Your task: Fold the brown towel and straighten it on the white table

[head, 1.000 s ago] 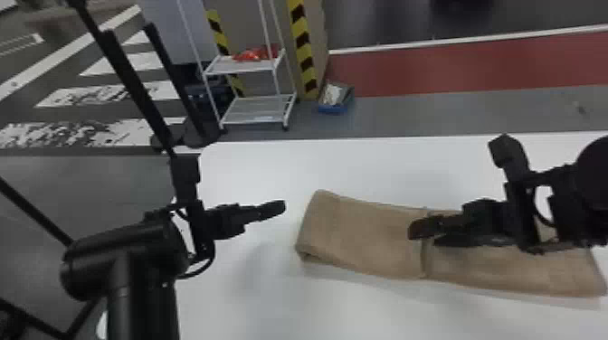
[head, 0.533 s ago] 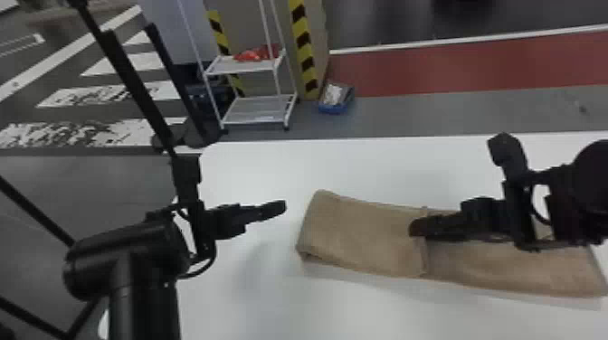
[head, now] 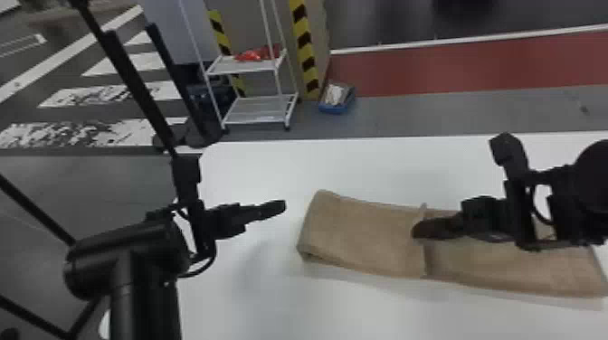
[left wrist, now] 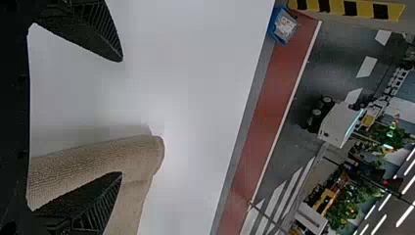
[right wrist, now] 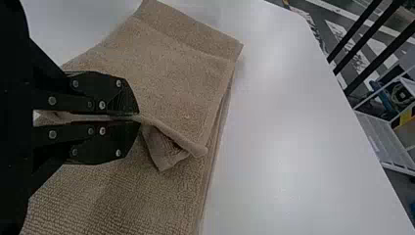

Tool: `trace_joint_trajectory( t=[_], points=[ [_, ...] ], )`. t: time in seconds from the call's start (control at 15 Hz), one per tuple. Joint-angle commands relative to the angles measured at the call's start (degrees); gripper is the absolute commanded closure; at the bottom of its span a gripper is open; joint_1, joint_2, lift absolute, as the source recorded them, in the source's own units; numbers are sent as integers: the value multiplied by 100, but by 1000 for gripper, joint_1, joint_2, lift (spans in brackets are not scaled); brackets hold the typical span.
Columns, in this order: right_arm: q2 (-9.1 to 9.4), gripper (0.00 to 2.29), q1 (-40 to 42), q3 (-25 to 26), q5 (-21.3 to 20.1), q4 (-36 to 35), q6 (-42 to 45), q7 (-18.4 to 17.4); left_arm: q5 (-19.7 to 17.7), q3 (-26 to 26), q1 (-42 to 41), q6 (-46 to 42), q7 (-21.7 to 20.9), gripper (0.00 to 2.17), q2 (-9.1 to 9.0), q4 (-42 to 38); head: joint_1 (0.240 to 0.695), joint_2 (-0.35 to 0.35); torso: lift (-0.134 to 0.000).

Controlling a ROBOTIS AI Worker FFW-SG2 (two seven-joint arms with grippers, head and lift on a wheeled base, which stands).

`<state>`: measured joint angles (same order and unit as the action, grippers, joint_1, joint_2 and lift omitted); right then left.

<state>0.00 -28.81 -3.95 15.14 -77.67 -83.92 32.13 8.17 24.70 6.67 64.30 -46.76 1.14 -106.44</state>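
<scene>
The brown towel (head: 362, 235) lies as a long folded strip on the white table (head: 253, 298), with a raised edge crossing it near the middle. At that edge is my right gripper (head: 418, 229). In the right wrist view the fingers of my right gripper (right wrist: 138, 119) are closed on a pinched fold of the towel (right wrist: 181, 88), which sticks up beyond the tips. My left gripper (head: 282, 207) is held left of the towel's left end, above the table. In the left wrist view my left gripper (left wrist: 122, 117) stands open, one finger overlapping the towel (left wrist: 98, 156) from the camera's side, nothing held.
Beyond the table's far edge stand a white shelf cart (head: 258, 108) with red items, a striped post (head: 305, 49) and a blue bin (head: 337, 97) on the floor. Dark poles (head: 135, 86) rise at the left.
The right gripper's fingers, apart a second ago, have come together at the towel's middle edge. The left arm and the towel look almost unchanged.
</scene>
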Motion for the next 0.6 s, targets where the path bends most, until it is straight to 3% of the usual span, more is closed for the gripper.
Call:
trace_joint_trajectory(
  t=[0.0, 0.27, 0.53],
  points=[
    [5, 1180, -10, 61, 112, -91, 116, 100, 0, 9, 18, 0, 0, 53, 0, 0, 695, 294, -124],
    [5, 1180, -19, 535, 534, -451, -165, 311, -9, 114, 27, 0, -26, 53, 9, 0, 695, 301, -124],
    [5, 1180, 16, 623, 227, -275, -235, 320, -123, 105, 27, -35, -9, 53, 97, 53, 695, 301, -124]
  ],
)
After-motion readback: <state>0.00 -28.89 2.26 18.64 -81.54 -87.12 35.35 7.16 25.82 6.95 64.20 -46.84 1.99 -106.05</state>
